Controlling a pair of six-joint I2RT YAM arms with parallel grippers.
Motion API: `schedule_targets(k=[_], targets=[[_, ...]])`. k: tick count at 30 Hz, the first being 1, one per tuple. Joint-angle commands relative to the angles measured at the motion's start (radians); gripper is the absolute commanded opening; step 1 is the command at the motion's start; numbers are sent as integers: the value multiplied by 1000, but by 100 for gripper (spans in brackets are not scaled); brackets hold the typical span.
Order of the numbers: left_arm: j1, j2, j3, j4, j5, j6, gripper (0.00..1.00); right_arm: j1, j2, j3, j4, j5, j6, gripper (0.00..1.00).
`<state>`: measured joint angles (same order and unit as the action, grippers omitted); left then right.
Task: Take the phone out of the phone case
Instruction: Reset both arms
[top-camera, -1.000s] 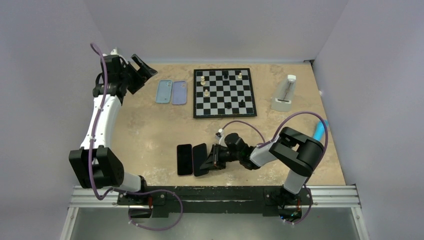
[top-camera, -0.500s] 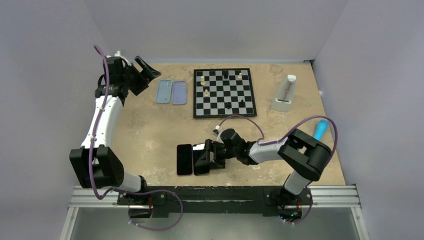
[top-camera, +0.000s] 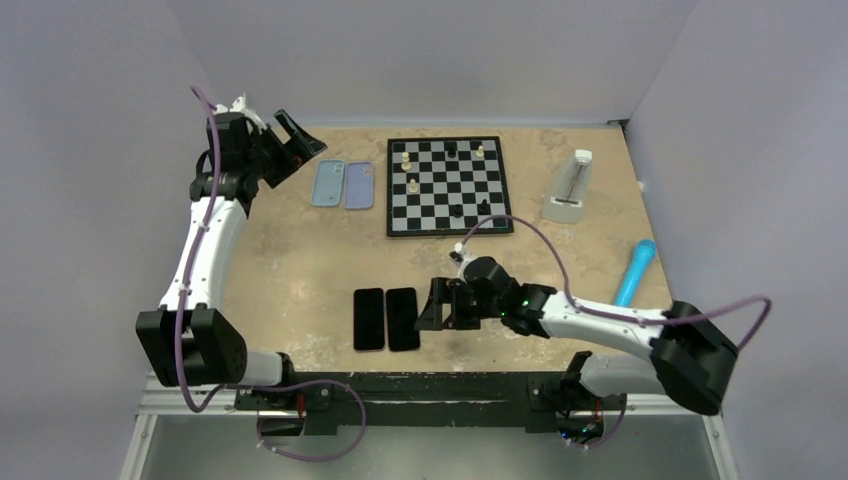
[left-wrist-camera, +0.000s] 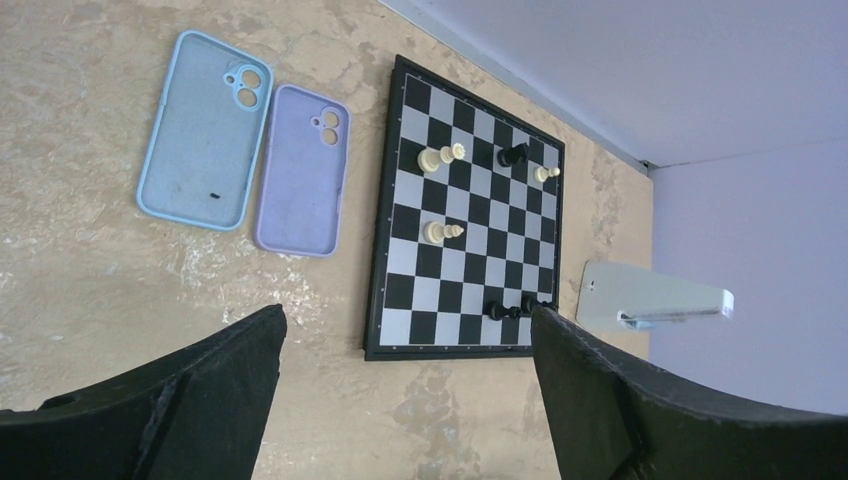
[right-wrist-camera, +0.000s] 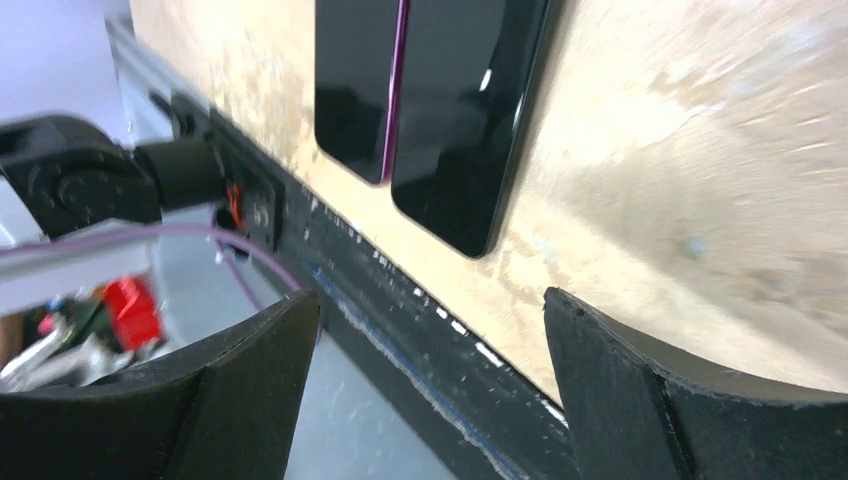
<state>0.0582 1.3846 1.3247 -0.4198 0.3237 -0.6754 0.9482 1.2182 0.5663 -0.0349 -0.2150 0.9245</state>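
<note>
Two black phones lie flat side by side near the table's front edge, the left phone (top-camera: 369, 319) (right-wrist-camera: 358, 85) showing a purple edge and the right phone (top-camera: 402, 319) (right-wrist-camera: 465, 110) next to it. My right gripper (top-camera: 425, 306) (right-wrist-camera: 430, 300) hovers open just right of them, with nothing between its fingers. At the back left, an empty light blue phone case (top-camera: 328, 182) (left-wrist-camera: 205, 130) and an empty purple phone case (top-camera: 358, 185) (left-wrist-camera: 303, 168) lie inside-up. My left gripper (top-camera: 290, 145) (left-wrist-camera: 408, 320) hangs open above the table near them, holding nothing.
A chessboard (top-camera: 450, 185) (left-wrist-camera: 470, 210) with a few pieces sits at the back centre. A white stand (top-camera: 568, 190) (left-wrist-camera: 650, 300) is at the back right and a blue cylinder (top-camera: 635, 272) lies at the right. The black front rail (right-wrist-camera: 430, 290) runs just below the phones.
My right gripper opened and let go of the right phone, which now lies flat beside the other. The right arm drew back to the right. The left arm barely shifted.
</note>
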Motion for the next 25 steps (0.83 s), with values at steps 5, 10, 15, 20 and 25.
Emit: schedule_targets(k=[5,10,15,20,25], targets=[[-259,-247,-101,157,-242,254,96,-1,-463,107,-234,613,-175,91],[-388,-412,-244,351,-231,362,96,-1,-681,141,-263,803,-294,93],[-417,-648,-434,439,-166,329,96,0,-838,109,-271,826,-366,95],[-416,-942,-543,237,-138,327,96,-1,-979,49,-202,790,-398,95],[-416,-1137,-581,52,-200,362,96,-1,-1036,4,-105,761,-477,96]])
